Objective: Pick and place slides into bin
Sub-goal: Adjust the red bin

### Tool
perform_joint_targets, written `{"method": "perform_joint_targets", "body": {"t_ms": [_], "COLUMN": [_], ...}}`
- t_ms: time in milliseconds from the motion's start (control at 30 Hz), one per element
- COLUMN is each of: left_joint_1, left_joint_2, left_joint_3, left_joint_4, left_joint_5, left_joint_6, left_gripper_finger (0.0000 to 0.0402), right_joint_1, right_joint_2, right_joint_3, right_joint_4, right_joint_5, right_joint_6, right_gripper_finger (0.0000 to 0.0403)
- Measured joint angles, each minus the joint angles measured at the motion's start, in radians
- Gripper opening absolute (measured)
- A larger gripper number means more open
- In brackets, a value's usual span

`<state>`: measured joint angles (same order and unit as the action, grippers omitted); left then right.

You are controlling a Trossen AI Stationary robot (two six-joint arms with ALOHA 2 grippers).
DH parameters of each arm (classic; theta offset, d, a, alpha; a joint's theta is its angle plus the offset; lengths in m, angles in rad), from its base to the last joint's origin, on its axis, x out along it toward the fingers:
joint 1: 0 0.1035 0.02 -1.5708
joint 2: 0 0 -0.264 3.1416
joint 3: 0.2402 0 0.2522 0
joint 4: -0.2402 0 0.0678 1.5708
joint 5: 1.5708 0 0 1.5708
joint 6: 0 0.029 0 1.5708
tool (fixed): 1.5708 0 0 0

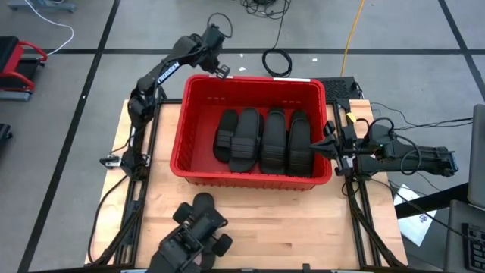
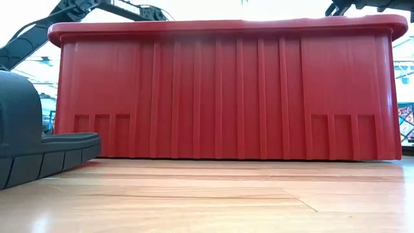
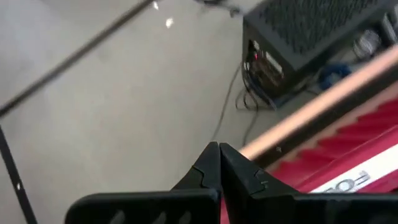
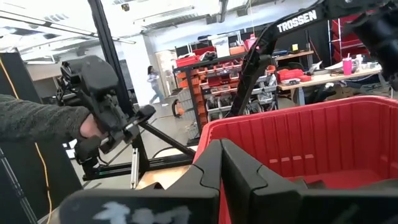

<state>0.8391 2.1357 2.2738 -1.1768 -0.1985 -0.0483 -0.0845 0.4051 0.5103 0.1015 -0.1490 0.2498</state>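
The red bin (image 1: 250, 176) stands mid-table, and several black slides (image 1: 265, 140) lie side by side on its floor. One more black slide lies on the table near its front edge; it fills the left of the low view. My left gripper (image 1: 223, 70) hangs shut over the bin's far left corner with nothing in it; its shut fingertips (image 3: 219, 152) show in the left wrist view. My right gripper (image 1: 327, 145) waits shut at the bin's right wall, also holding nothing, with its own fingertips (image 4: 221, 149) together.
A black perforated box (image 1: 341, 87) and cables (image 1: 276, 61) lie beyond the table's far edge. Bare wooden tabletop (image 1: 303, 227) shows in front of the bin. In the right wrist view a person's hand (image 4: 87, 127) holds a black handle device beside the table.
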Motion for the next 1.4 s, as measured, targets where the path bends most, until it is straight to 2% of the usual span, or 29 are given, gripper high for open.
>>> {"method": "perform_joint_targets", "body": {"t_ms": [167, 900, 1400], "left_joint_1": [-0.008, -0.005, -0.037], "left_joint_2": [0.024, 0.029, 0.029], "left_joint_3": [-0.001, 0.002, 0.001], "left_joint_4": [-0.029, -0.147, -0.17], "left_joint_5": [0.026, 0.01, 0.006], "left_joint_6": [0.002, 0.028, 0.014], "left_gripper_finger": [0.0, 0.0, 0.0], "right_joint_1": [0.0, 0.0, 0.0], "right_joint_2": [0.0, 0.0, 0.0], "right_joint_3": [0.0, 0.0, 0.0], "right_joint_4": [0.0, -0.001, -0.001], "right_joint_5": [0.0, -0.003, -0.005], "right_joint_6": [0.024, 0.025, 0.023], "right_gripper_finger": [0.0, 0.0, 0.0]}}
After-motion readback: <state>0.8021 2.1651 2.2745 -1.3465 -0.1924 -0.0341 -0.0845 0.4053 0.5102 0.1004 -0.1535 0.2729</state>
